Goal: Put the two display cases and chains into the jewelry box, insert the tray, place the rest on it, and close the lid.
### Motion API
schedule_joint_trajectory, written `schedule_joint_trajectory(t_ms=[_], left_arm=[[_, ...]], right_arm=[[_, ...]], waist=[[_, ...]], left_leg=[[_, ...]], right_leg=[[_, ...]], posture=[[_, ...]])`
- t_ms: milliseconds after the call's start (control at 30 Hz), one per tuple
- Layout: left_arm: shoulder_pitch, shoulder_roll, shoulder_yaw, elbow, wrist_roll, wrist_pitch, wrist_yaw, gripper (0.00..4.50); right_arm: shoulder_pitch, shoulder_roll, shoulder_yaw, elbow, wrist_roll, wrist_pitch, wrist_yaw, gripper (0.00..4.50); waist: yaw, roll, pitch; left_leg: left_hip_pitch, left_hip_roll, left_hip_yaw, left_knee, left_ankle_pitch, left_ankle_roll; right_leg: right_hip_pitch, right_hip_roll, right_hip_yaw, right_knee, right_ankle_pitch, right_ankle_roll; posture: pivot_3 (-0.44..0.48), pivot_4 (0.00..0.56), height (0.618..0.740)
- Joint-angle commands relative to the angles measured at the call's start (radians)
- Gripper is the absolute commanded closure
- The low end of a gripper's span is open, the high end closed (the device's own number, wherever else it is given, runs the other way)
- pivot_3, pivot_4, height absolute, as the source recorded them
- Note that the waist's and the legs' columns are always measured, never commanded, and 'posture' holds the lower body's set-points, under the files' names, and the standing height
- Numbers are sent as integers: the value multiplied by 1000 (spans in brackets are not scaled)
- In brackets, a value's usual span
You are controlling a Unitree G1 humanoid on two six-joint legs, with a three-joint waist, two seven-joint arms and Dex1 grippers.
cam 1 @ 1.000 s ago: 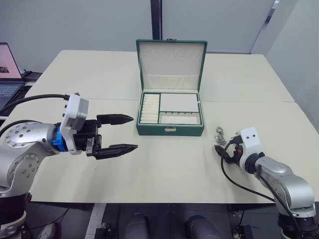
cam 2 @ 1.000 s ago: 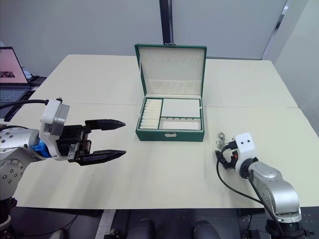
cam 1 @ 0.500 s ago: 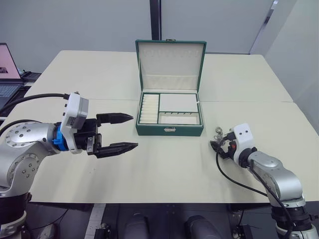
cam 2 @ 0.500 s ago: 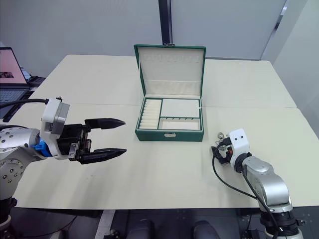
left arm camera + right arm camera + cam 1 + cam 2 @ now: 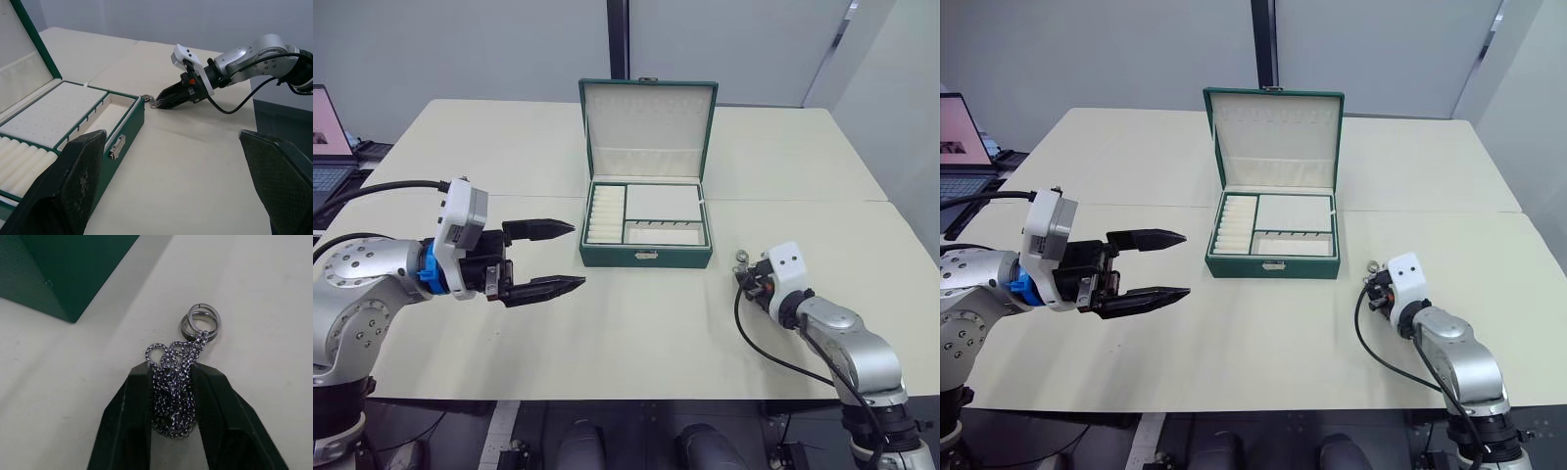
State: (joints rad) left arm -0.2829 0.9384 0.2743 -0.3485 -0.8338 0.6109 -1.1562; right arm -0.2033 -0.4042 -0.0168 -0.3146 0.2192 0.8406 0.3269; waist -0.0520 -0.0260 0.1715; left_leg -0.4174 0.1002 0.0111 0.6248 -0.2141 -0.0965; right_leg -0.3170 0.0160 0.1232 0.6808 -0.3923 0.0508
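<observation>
Now the right end effector (image 5: 171, 382) — clamped on the chain (image 5: 178, 377) — has moved closer to the jewelry box (image 5: 647, 257).

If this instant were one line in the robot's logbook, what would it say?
right gripper: shut on chain, beside jewelry box | left gripper: open, empty | lid: open | tray: inside

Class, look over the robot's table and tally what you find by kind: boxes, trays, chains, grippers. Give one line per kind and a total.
Jewelry boxes: 1, the green box with its lid up
Trays: 1, the tray seated in the box
Chains: 1, the chain between the right gripper fingers
Grippers: 2, counting the left gripper
Total: 5
</observation>
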Motion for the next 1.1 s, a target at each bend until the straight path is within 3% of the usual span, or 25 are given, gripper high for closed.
schedule_joint_trajectory(t_ms=[33,433,1100], left_arm=[[-20,11,29,-28,-22,5,7,0],[-20,18,32,-34,-27,15,20,0],[-46,19,12,-18,-21,18,20,0]], right_arm=[[8,9,29,21,10,22,20,4185],[-11,73,-44,-22,57,103,-13,4333],[-117,23,-135,-157,121,205,-28,4333]], waist=[[0,-1,0],[0,-2,-2],[5,-1,-1]], left_leg=[[0,0,0,0,0,0],[0,0,0,0,0,0],[-1,0,0,0,0,0]], right_leg=[[0,0,0,0,0,0],[0,0,0,0,0,0],[-1,0,0,0,0,0]], posture=[[0,150,740],[0,150,740],[0,150,740]])
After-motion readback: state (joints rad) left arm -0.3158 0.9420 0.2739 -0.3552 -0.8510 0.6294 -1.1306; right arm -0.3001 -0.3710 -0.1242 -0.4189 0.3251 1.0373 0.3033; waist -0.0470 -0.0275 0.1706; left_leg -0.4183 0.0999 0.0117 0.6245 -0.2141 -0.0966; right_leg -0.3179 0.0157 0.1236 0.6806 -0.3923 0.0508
